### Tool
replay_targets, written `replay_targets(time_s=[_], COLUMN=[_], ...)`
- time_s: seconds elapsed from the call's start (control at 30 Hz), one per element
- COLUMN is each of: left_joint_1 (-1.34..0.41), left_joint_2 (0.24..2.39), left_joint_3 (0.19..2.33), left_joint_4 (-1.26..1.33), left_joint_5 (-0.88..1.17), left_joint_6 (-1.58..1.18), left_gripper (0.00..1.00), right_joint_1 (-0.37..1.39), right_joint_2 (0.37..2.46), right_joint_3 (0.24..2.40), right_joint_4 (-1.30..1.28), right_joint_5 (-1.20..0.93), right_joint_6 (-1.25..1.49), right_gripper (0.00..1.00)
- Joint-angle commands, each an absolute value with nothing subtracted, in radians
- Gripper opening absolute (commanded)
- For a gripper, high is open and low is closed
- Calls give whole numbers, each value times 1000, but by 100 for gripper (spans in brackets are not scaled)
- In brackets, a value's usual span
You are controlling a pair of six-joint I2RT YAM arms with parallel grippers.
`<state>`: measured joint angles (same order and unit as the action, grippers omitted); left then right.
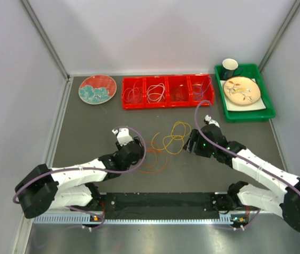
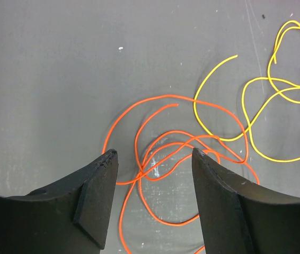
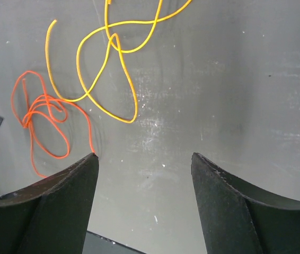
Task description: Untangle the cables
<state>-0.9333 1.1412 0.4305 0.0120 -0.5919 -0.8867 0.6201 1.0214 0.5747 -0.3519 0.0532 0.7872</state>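
Note:
An orange cable (image 1: 155, 159) lies in loose loops on the grey table, with a yellow cable (image 1: 175, 138) just right of it, the two overlapping at their edges. My left gripper (image 1: 141, 152) is open low over the orange cable (image 2: 166, 96), whose crossing loops lie on the table between the fingers (image 2: 99, 185). The yellow cable (image 2: 195, 106) is ahead to the right. My right gripper (image 1: 190, 142) is open with bare table between its jaws. In its view the yellow cable (image 3: 130, 120) lies ahead left, and one orange cable (image 3: 60, 156) strand reaches the left fingertip (image 3: 86, 169).
A red divided bin (image 1: 167, 106) at the back holds more coiled cables, white (image 1: 156, 92) and purple (image 1: 203, 87) among them. A patterned plate (image 1: 97, 89) sits at the back left. A green tray (image 1: 245, 114) with a plate and cup stands at the back right.

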Motion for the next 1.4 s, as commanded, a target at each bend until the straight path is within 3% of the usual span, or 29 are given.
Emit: replay_targets(time_s=[0.0,0.27,0.53,0.63,0.77,1.1,1.37], left_joint_1=[-937,-937,-937,-937,-937,-936,-936], left_joint_2=[1141,1175,1201,1204,1207,1236,1241], left_joint_3=[463,471,482,485,483,499,502], left_joint_4=[28,34,32,29,31,29,29], left_joint_5=[-609,-627,-635,-635,-637,-649,-649], left_joint_6=[-877,-884,-879,-879,-880,-882,-881], left_gripper=[62,63,63,63,63,62,62], right_joint_1=[630,630,641,646,646,647,663], right_joint_2=[1109,1348,1457,1494,1509,1376,1330], right_joint_3=[698,864,850,887,952,1247,1825], right_joint_4=[-296,-365,-313,-339,-385,-593,-813], right_joint_5=[60,95,54,67,107,106,18], right_joint_6=[807,759,744,718,683,559,472], right_gripper=[70,63,52,36,0,0,0])
